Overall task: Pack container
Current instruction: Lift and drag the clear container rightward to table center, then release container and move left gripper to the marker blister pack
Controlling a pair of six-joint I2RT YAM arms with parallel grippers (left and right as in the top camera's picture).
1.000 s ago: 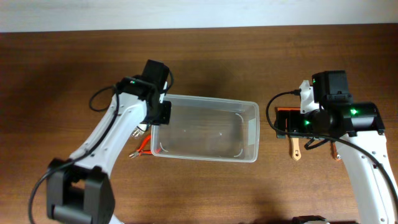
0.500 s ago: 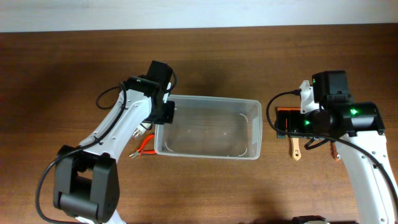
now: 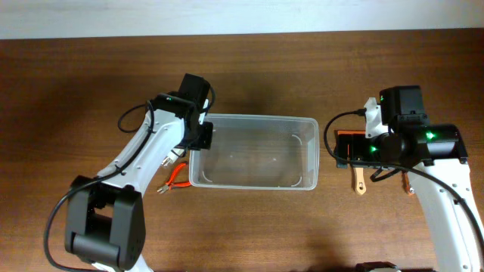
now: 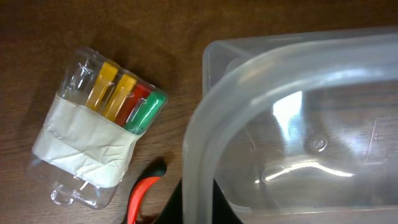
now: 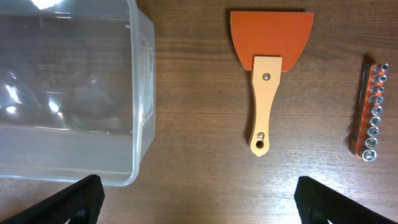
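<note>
Nearest the robot, red-handled pliers [image 3: 177,176] lie just off the front left corner of the container [image 3: 253,151]. The container sits open side up in the middle of the table [image 3: 76,91], its long axis running left to right. The left gripper [image 3: 198,136] is clamped on the rim of its left short end, and a clear packet of coloured pieces [image 4: 93,137] lies beside it. The right gripper [image 5: 199,202] hangs spread wide and empty above an orange scraper [image 5: 267,81] and a bit strip [image 5: 372,112].

Overhead view, right side: the right arm [image 3: 423,143] hides most of the orange scraper [image 3: 360,183]. Left wrist view: the container [image 4: 198,143] runs off the right and bottom edges; the red handle [image 4: 142,190] (tool type indeterminable) is cut at bottom.
</note>
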